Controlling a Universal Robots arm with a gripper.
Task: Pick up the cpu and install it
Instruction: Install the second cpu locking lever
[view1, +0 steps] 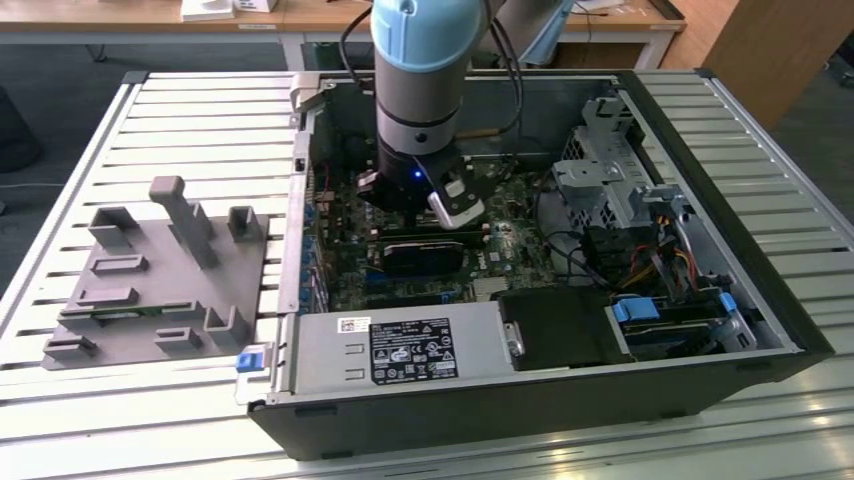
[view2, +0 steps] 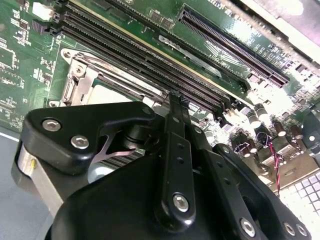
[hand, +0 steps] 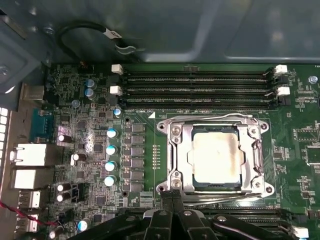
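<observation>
Cpu (hand: 216, 157) seated flat in the metal socket frame (hand: 176, 159) on the green motherboard (hand: 145, 120), shiny top up, in the first wrist view. 4 memory slots (hand: 200, 90) lined up at 12 o'clock of the socket, row of blue-topped capacitors (hand: 111, 157) at 9 o'clock. Gripper (hand: 172, 196) at 6 o'clock of the chip, fingertips pressed together, closed on nothing, apart from the cpu. Exterior view: arm reaching down into the open computer case (view1: 747, 300), grey fixture (view1: 147, 290) well off at 9 o'clock on the slatted table (view1: 80, 420).
</observation>
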